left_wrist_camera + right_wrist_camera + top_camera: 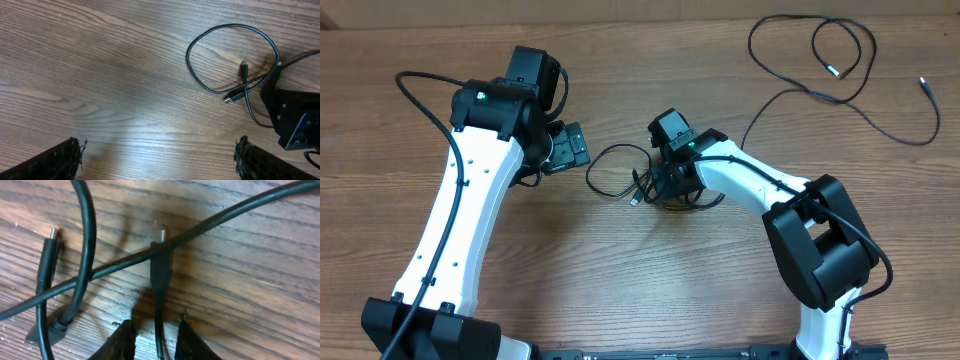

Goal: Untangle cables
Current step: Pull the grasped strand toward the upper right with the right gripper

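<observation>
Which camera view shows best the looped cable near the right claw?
Left wrist: the looped cable shows its loop and both plugs. Overhead shows it small, partly hidden. Right wrist shows only crossing strands and plugs before the right claw.

1. This reads as a robotics lab or test bench.
2. Two white-and-black robot arms, the left arm [455, 220] and the right arm [745, 178], stand on black bases by a dark rail [660, 353] at the near edge.
3. Both reach over a plain wood-grain surface [620, 280], watched from directly above and from close views at each wrist.
4. Thick black wires [402, 82] run exposed along the arms.
5. Thin black cables [232, 25] with small metal-tipped plugs lie loose on the wood.
</observation>
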Controlling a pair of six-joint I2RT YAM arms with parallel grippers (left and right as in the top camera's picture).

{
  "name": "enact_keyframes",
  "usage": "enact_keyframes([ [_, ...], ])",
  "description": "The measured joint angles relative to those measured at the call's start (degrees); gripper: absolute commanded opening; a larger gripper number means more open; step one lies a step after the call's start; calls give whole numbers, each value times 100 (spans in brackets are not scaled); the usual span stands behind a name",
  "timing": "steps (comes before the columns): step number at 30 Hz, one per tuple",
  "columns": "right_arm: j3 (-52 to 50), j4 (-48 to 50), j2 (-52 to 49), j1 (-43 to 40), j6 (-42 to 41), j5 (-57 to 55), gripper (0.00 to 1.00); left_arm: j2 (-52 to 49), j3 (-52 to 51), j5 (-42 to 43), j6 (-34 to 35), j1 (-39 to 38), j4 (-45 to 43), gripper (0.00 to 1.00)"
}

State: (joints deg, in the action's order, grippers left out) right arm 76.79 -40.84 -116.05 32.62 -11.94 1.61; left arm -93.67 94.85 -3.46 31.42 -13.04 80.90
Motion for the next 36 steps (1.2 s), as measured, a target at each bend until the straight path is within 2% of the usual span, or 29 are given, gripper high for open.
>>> enact_keyframes([
  [3,0,-28,-4,0,0,-17,4,0,0,0,0,0,-2,100],
  [11,2,17,-15,-11,-28,-17,4,0,0,0,0,0,0,100],
  [21,551,-752,205,-352,-155,9,4,0,0,0,0,0,0,100],
  [30,1001,-1397,1392,-1071,-343,7,4,0,0,2,0,0,0,100],
  [36,1005,-1836,1633,-1803,-623,13,4,0,0,2,0,0,-2,100],
])
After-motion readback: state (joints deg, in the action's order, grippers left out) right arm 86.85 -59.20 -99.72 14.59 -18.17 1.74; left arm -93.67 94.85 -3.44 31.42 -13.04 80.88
